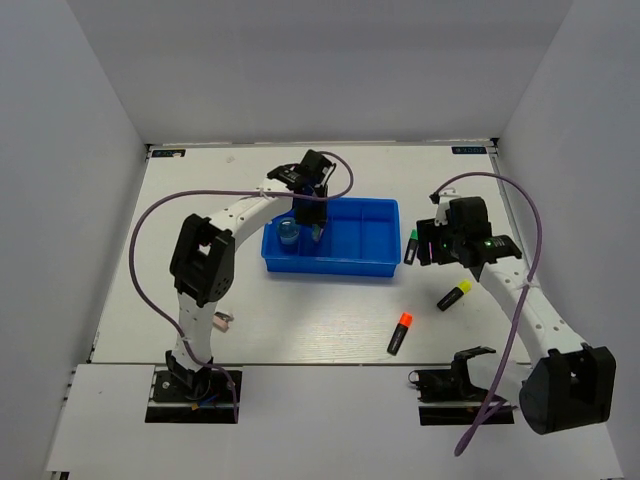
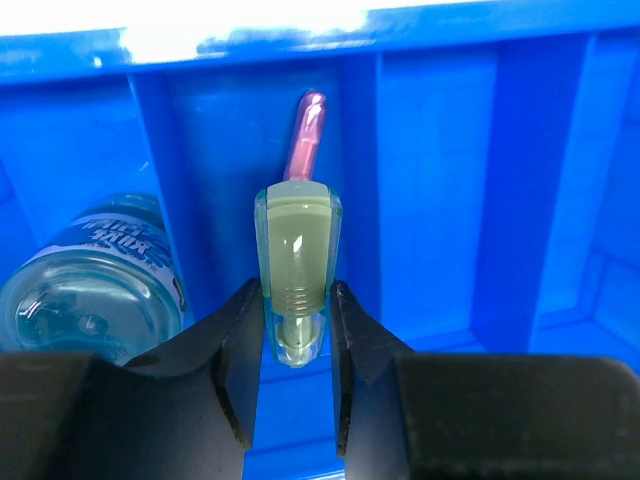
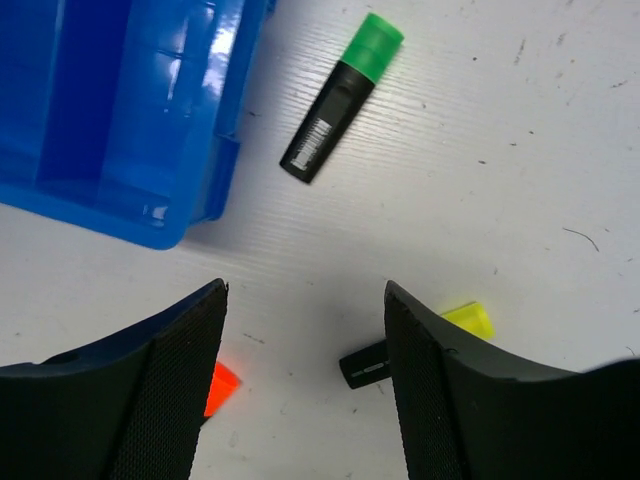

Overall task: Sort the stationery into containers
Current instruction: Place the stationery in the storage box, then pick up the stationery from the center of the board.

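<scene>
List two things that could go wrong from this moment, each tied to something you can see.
1. The left gripper pinches the whitish piece only near one end above the blue tray; it may tilt and drop in with the blue round piece.
2. The open right gripper hangs between the yellow-capped highlighter and the orange-capped highlighter; lowering could knock one away.

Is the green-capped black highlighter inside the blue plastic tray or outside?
Outside: the green-capped black highlighter lies on the white table beside the blue plastic tray.

Glossy blue plastic tray (matt white table, faintly scuffed)
</scene>
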Controlling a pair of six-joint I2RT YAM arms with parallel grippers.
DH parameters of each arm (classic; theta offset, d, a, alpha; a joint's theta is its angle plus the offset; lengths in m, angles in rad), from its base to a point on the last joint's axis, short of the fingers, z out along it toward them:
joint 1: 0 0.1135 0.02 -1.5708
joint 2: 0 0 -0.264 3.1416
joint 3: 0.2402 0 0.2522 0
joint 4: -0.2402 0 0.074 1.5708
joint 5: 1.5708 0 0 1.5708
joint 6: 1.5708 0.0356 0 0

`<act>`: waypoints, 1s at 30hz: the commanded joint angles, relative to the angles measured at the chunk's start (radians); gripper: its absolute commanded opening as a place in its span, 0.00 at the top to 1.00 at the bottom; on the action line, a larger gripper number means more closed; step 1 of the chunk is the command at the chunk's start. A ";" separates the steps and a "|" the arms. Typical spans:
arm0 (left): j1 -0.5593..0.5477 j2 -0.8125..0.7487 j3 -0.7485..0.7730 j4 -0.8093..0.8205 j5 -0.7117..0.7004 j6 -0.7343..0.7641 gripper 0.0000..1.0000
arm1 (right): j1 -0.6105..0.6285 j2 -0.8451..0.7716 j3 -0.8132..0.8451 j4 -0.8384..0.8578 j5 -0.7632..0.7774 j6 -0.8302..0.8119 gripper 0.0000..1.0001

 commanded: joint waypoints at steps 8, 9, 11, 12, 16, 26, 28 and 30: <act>-0.024 -0.067 0.013 -0.011 -0.014 0.031 0.23 | -0.070 0.269 0.151 -0.006 -0.026 0.095 0.34; -0.024 -0.083 0.025 -0.015 -0.014 0.033 0.22 | -0.076 0.287 0.165 -0.008 -0.025 0.103 0.36; -0.029 -0.096 0.027 -0.024 -0.008 0.036 0.22 | -0.085 0.351 0.212 -0.008 -0.038 0.134 0.36; -0.031 -0.137 0.016 -0.023 -0.005 0.033 0.24 | -0.093 0.368 0.226 -0.006 -0.052 0.152 0.37; -0.055 -0.319 -0.103 -0.024 -0.023 0.037 0.83 | -0.085 0.529 0.335 -0.021 -0.101 0.172 0.38; -0.166 -0.922 -0.749 -0.038 -0.152 0.065 0.22 | -0.064 0.744 0.462 -0.052 -0.008 0.218 0.43; -0.170 -1.039 -0.815 -0.053 -0.160 0.062 0.19 | -0.058 0.756 0.462 -0.045 0.001 0.229 0.44; -0.169 -1.111 -0.875 -0.058 -0.169 0.059 0.19 | -0.056 0.782 0.464 -0.041 0.032 0.229 0.44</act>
